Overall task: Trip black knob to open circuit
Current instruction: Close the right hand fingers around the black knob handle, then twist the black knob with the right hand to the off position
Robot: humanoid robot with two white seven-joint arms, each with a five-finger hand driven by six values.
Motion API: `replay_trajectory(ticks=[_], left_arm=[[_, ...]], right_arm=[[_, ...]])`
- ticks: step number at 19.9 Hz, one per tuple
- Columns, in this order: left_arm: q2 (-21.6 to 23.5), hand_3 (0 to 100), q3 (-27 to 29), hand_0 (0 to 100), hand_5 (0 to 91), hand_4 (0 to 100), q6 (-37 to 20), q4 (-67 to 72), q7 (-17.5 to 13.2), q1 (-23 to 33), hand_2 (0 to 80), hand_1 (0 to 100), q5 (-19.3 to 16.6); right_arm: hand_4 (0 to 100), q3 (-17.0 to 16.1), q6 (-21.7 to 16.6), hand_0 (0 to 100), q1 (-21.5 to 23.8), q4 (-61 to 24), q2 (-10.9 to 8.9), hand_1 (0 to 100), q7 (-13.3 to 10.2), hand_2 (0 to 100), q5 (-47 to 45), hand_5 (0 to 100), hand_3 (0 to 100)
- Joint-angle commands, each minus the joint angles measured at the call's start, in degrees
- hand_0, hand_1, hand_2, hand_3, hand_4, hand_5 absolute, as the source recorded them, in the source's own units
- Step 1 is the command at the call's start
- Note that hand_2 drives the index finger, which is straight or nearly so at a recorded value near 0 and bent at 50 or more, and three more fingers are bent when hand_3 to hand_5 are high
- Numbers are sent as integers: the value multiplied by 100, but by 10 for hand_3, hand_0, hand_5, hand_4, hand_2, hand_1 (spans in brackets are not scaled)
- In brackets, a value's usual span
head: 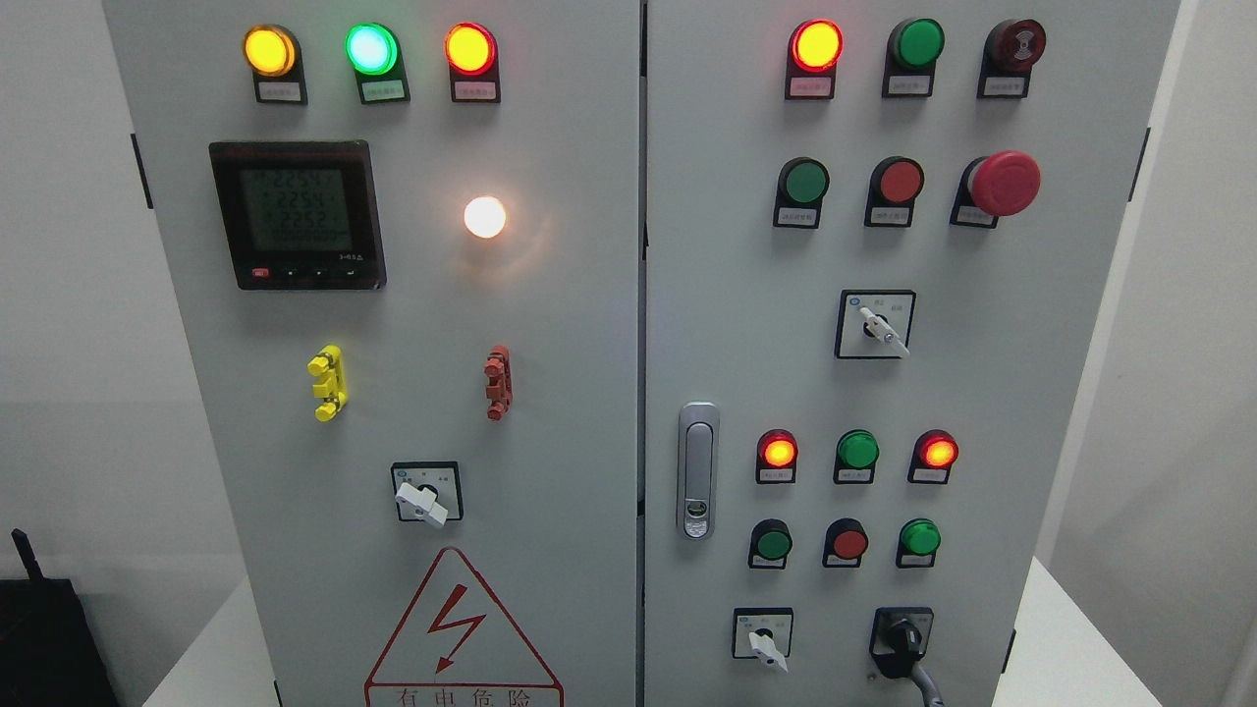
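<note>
Grey cabinet [550, 324], two doors. Black knob [901, 638]: right door, bottom row, about five o'clock from the door latch [697, 471], its grip pointing toward five o'clock. White switch [763, 638] just beside it at nine o'clock. Robot hands: neither visible, state cannot be told.

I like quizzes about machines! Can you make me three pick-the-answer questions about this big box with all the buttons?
1. Where is the black knob?
A. top left
B. bottom right
C. middle left

2. What colour is the big mushroom button?
A. red
B. yellow
C. blue

3. What is the round white lamp doing?
A. glowing
B. dark
C. covered up

Answers: 1 B, it sits low on the right door. 2 A, its cap is plainly red. 3 A, it shines brightly beside the meter.
</note>
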Motion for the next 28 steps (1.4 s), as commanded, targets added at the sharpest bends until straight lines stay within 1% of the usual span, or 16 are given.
replay_trajectory(ticks=[1, 6, 12, 23, 28], left_arm=[[0, 0, 7, 120, 0, 0, -11, -1, 1, -23, 0, 389, 14], [-9, 0, 7, 120, 0, 0, -11, -1, 1, -23, 0, 389, 14], [-9, 0, 7, 120, 0, 0, -11, -1, 1, -14, 0, 389, 14], [0, 0, 7, 120, 0, 0, -11, -1, 1, -23, 0, 389, 14], [0, 0, 7, 120, 0, 0, -11, -1, 1, -23, 0, 389, 14]], right_arm=[[1000, 152, -37, 0, -100, -101, -5, 0, 64, 26, -12, 1000, 1000], [1000, 160, -37, 0, -92, -128, -5, 0, 64, 27, -12, 1000, 1000], [1000, 310, -46, 0, -92, -172, 3, 0, 64, 28, -4, 1000, 1000], [1000, 319, -81, 0, -109, -172, 3, 0, 64, 30, -4, 1000, 1000], [1000, 380, -81, 0, -118, -224, 3, 0, 64, 31, -4, 1000, 1000]])
